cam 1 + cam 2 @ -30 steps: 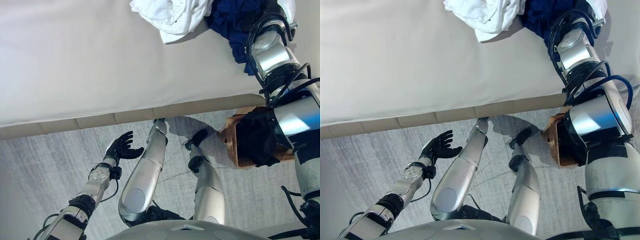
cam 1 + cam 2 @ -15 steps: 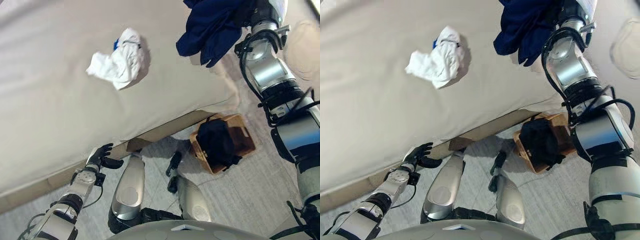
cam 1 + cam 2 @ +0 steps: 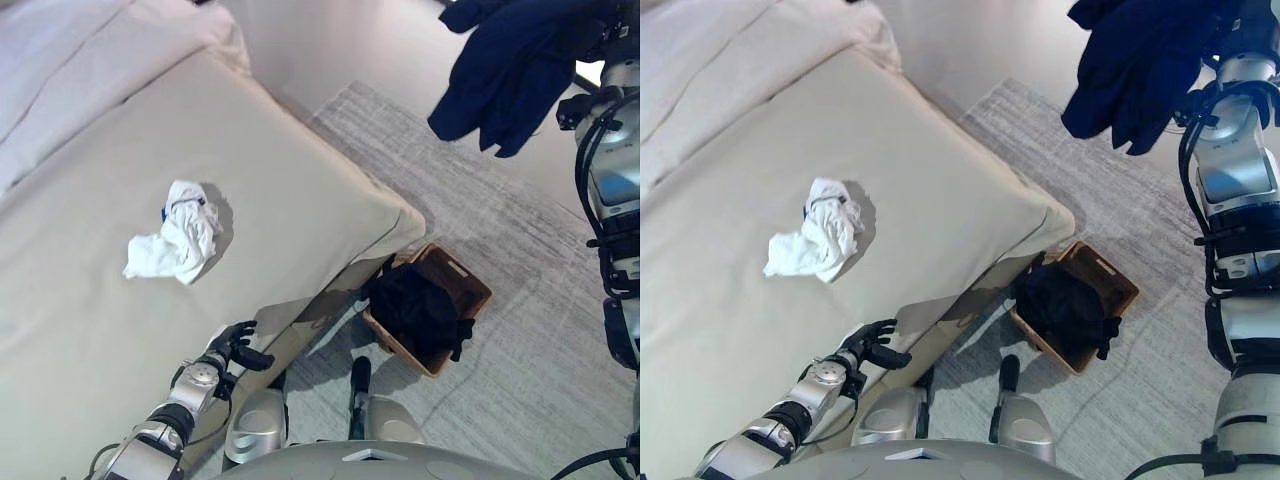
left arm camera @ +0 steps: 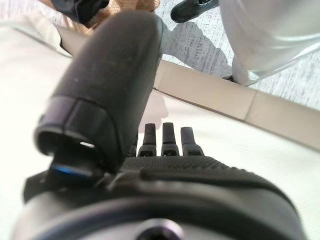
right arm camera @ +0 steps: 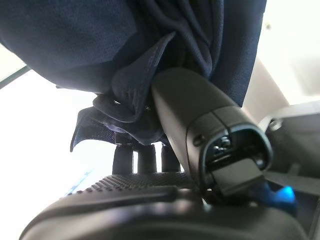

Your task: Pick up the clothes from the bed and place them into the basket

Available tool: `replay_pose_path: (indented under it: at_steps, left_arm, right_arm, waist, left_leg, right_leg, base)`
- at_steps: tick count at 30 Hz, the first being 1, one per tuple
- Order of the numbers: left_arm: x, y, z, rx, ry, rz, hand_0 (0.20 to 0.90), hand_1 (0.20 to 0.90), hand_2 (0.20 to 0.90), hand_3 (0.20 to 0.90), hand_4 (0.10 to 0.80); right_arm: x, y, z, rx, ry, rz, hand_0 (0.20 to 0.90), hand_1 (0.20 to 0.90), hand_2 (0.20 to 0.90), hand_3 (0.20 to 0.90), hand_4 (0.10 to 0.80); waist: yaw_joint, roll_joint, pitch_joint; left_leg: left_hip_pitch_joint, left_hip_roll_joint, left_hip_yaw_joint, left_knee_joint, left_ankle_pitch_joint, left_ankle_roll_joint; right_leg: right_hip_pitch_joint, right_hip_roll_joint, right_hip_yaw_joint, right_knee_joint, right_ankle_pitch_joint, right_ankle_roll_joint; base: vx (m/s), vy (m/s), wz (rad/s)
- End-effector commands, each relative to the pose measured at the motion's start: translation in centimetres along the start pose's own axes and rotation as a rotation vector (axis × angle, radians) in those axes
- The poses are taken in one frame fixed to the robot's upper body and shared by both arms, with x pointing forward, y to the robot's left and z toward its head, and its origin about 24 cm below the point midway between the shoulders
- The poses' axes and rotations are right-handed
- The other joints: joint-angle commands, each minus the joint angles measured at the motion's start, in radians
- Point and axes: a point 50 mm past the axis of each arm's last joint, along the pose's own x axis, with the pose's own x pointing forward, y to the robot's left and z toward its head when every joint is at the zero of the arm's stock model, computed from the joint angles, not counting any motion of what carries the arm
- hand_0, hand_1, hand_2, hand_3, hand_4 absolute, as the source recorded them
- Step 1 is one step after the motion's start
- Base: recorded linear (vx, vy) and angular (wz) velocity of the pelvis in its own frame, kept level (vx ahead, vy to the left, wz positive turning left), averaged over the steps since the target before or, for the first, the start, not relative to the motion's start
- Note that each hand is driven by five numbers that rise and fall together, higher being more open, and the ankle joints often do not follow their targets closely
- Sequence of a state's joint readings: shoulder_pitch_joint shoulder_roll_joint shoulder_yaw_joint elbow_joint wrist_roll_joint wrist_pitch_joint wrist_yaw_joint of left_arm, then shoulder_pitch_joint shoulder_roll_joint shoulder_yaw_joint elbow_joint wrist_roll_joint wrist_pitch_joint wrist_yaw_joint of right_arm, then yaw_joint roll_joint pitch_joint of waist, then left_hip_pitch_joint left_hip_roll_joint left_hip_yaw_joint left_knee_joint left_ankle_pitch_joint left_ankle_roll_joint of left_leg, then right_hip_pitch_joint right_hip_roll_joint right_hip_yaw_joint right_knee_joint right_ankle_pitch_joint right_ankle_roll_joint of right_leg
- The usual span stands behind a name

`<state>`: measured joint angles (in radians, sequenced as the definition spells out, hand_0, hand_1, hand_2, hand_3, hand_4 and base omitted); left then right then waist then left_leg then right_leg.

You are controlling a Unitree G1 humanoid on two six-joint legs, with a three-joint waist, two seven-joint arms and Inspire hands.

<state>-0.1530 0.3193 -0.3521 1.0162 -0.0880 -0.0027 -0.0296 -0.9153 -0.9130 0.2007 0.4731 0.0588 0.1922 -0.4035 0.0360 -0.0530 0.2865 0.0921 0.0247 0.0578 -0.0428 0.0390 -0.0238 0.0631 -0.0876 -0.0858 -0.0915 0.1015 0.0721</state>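
Partway through, by the look of it: black clothing already in the wicker basket on the floor off the bed's right corner, navy garment pinched in the right hand and hanging high at far right, not yet over the basket. Still left on the bed: the crumpled white garment. Left hand relaxed and empty at the near bed edge.

Beige bed bearing a crumpled white garment, grey rug under a wicker basket
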Motion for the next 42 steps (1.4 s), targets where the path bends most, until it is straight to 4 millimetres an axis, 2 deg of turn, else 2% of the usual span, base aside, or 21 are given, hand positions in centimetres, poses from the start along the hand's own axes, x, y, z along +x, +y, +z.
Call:
replay_pose_path:
  at_steps: [1,6,10,14,20,24,27,33,34,35,36,42]
  left_arm:
    - [-0.7,-0.5,-3.7,0.050,0.113,-0.026,0.900,0.900,0.900,0.900,0.800]
    - [-0.9,-0.3,-4.0,0.042,0.120,-0.021,0.900,0.900,0.900,0.900,0.800]
    - [-0.3,-0.4,-2.0,0.066,0.058,-0.037,0.900,0.900,0.900,0.900,0.800]
    - [0.2,-0.7,0.8,0.097,-0.038,-0.041,0.900,0.900,0.900,0.900,0.800]
    - [0.5,-1.3,2.9,0.089,-0.133,-0.051,0.900,0.900,0.900,0.900,0.800]
    - [0.6,-1.3,4.2,0.056,-0.182,-0.040,0.900,0.900,0.900,0.900,0.800]
    - [0.7,-0.7,5.6,-0.032,-0.230,-0.013,0.900,0.900,0.900,0.900,0.800]
    - [0.4,0.5,6.5,-0.113,-0.289,0.041,0.900,0.900,0.900,0.900,0.800]
    - [0.4,0.7,6.6,-0.120,-0.293,0.047,0.900,0.900,0.900,0.900,0.800]
    - [0.3,1.0,6.8,-0.130,-0.300,0.059,0.900,0.900,0.900,0.900,0.800]
    - [0.3,1.3,6.9,-0.138,-0.306,0.067,0.900,0.900,0.900,0.900,0.800]
    - [-0.2,2.1,7.4,-0.170,-0.350,0.089,0.900,0.900,0.900,0.900,0.800]
  right_arm:
    - [0.6,-3.0,2.0,-0.007,-0.135,-0.049,0.300,0.300,0.300,0.200,0.100]
    - [-1.1,-0.8,-0.7,-0.040,-0.083,0.074,0.300,0.300,0.300,0.200,0.100]
    - [-2.1,0.6,-3.3,-0.075,0.004,0.123,0.300,0.300,0.300,0.200,0.100]
    - [-1.9,1.5,-4.7,-0.100,0.084,0.113,0.300,0.300,0.300,0.200,0.100]
    - [-2.4,2.1,-7.3,-0.147,0.203,0.112,0.300,0.300,0.300,0.200,0.100]
    - [-2.2,2.0,-7.7,-0.165,0.228,0.103,0.300,0.300,0.300,0.200,0.100]
    - [-1.8,2.0,-7.6,-0.177,0.244,0.081,0.300,0.300,0.300,0.200,0.100]
    - [-1.9,2.6,-8.0,-0.178,0.310,0.052,0.300,0.300,0.300,0.200,0.100]
    - [-2.0,2.7,-8.2,-0.174,0.320,0.048,0.326,0.326,0.326,0.230,0.130]
    - [-2.2,2.9,-8.4,-0.169,0.339,0.040,0.721,0.721,0.721,0.691,0.591]
    - [-2.3,3.0,-8.6,-0.167,0.352,0.033,0.900,0.900,0.900,0.900,0.800]
    - [-2.6,2.4,-9.5,-0.137,0.391,-0.060,0.900,0.900,0.900,0.900,0.800]
  waist:
    - [-0.004,-0.024,-0.155]
    - [-0.024,-0.016,-0.140]
    - [-0.033,0.003,-0.085]
    - [-0.043,0.035,-0.016]
    - [-0.052,0.081,0.043]
    - [-0.056,0.120,0.088]
    - [-0.058,0.153,0.147]
    - [-0.050,0.167,0.233]
    - [-0.047,0.168,0.233]
    - [-0.042,0.169,0.233]
    - [-0.038,0.170,0.233]
    - [-0.011,0.192,0.233]
  left_leg:
    - [-0.024,-0.018,-0.015,0.071,-0.112,0.007]
    - [-0.035,-0.015,0.000,0.148,-0.142,0.007]
    - [-0.077,-0.010,-0.008,0.206,-0.145,0.008]
    - [-0.104,-0.011,-0.026,0.179,-0.118,0.004]
    - [-0.121,-0.015,-0.047,0.119,-0.077,-0.010]
    - [-0.165,-0.027,-0.059,0.119,-0.059,-0.019]
    - [-0.245,-0.039,-0.067,0.173,-0.058,-0.022]
    - [-0.395,-0.045,-0.066,0.319,-0.080,-0.004]
    - [-0.416,-0.045,-0.065,0.335,-0.085,0.000]
    - [-0.455,-0.047,-0.064,0.361,-0.091,0.005]
    - [-0.486,-0.049,-0.065,0.382,-0.095,0.009]
    - [-0.664,-0.063,-0.063,0.499,-0.120,0.029]
  right_leg:
    - [-0.011,0.030,-0.010,0.111,-0.112,-0.019]
    - [-0.018,0.031,0.010,0.144,-0.127,-0.034]
    - [-0.046,0.029,0.018,0.187,-0.134,-0.043]
    - [-0.083,0.032,0.017,0.201,-0.132,-0.046]
    - [-0.117,0.026,0.006,0.212,-0.137,-0.048]
    - [-0.168,0.018,-0.002,0.240,-0.148,-0.057]
    - [-0.258,0.007,-0.008,0.295,-0.158,-0.070]
    - [-0.422,0.005,-0.001,0.441,-0.181,-0.089]
    - [-0.444,0.004,-0.001,0.463,-0.189,-0.091]
    - [-0.485,0.004,-0.002,0.500,-0.201,-0.094]
    - [-0.516,0.005,-0.003,0.529,-0.210,-0.097]
    - [-0.700,0.012,-0.004,0.711,-0.276,-0.112]
  base:
    - [0.050,-0.079,-0.26]
    - [0.040,-0.096,-0.26]
    - [-0.115,-0.079,-0.12]
    - [-0.240,-0.028,-0.03]
    - [-0.156,0.019,0.05]
    - [-0.142,0.035,0.11]
    - [-0.158,0.021,0.09]
    - [-0.105,-0.044,0.00]
    - [-0.061,-0.068,0.05]
    - [-0.052,-0.064,0.09]
    - [-0.045,-0.071,0.12]
    - [-0.013,-0.052,0.20]
